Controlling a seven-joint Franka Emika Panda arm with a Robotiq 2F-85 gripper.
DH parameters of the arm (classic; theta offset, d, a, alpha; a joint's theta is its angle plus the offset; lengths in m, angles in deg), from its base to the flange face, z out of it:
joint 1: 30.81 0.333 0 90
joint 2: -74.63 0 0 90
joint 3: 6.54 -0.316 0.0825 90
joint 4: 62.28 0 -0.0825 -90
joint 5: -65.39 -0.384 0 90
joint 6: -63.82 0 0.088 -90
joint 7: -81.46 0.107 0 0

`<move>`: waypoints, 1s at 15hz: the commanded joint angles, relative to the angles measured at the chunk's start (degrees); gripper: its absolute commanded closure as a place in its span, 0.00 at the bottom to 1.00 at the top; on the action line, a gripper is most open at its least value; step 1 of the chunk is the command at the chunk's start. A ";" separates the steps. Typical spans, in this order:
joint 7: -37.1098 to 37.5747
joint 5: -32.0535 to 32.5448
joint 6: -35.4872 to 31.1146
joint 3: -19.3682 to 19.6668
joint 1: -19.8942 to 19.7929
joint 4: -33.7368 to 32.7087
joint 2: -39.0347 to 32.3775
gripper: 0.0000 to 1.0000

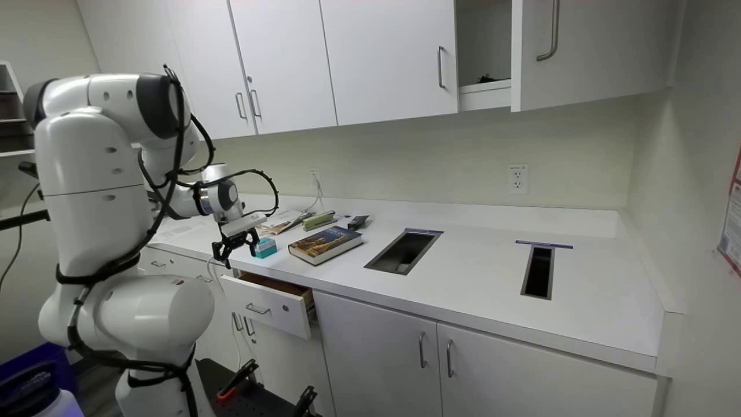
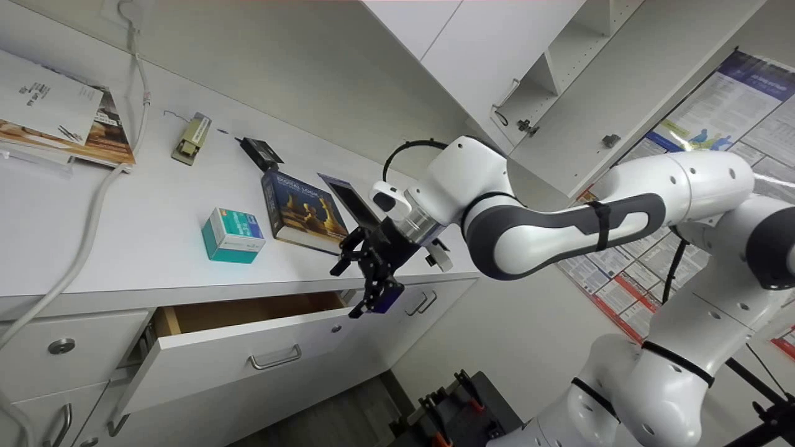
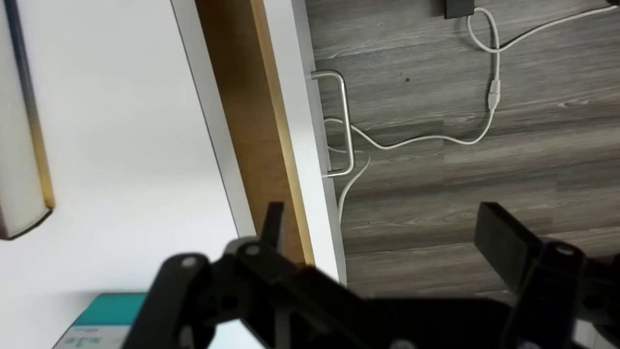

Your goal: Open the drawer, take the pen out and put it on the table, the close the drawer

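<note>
Gripper (image 3: 380, 228), jaws wide apart, near drawer (image 3: 295, 106), narrow gap from front edge to table (image 3: 121, 121).

In exterior view, clock centred on book (image 2: 307, 208): teal-and-white box (image 2: 233, 236) between 8 and 9 o'clock, apart; black object (image 2: 259, 153) at 11, just beside; olive stapler (image 2: 192, 139) at 10; papers (image 2: 49, 99) farther out, between 9 and 10; wall poster (image 2: 723, 102) between 2 and 3. In wrist view, white cable (image 3: 493, 97) on grey floor (image 3: 436, 203) toward 2.
</note>
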 commanded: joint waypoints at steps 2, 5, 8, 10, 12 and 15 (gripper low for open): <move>0.92 5.87 -3.96 -2.09 -1.37 -5.32 -9.77 0.00; 2.99 9.50 -4.97 -2.03 -1.03 -7.59 -14.59 0.00; 5.42 11.60 -4.86 -2.08 -0.66 -9.99 -18.57 0.00; 6.52 12.18 -4.58 -2.35 -0.55 -11.39 -20.60 0.00; 7.28 12.45 -4.55 -2.68 -0.54 -12.64 -22.32 0.00; 7.42 12.48 -4.47 -2.97 -0.39 -14.24 -24.55 0.25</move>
